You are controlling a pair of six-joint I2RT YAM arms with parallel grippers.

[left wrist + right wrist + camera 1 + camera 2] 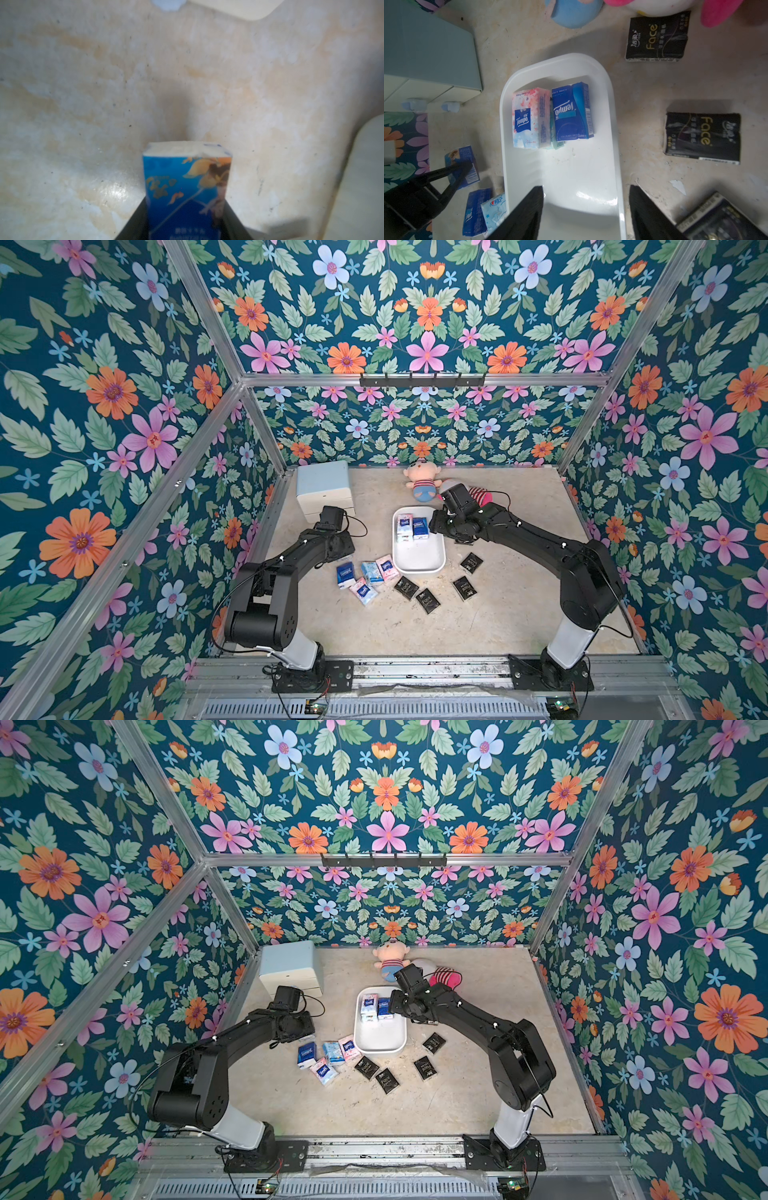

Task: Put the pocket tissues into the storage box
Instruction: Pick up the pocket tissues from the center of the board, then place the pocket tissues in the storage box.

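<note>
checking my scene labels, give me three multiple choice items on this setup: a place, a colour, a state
1. Where in the storage box does the dark blue packet lie?
A. at the end nearest the robot bases
B. at the far end, toward the plush dolls
C. on its rim

2. What colour is the top of the cabinet?
A. red
B. black
C. light blue

3. How is the right gripper?
A. open, nothing between its fingers
B. clamped on a black packet
C. clamped on a doll

1 B: both top views show it at the far end, beside a pink-and-white packet.
2 C: a top view shows it pale blue.
3 A: the right wrist view shows the fingers wide apart, nothing between.
</note>
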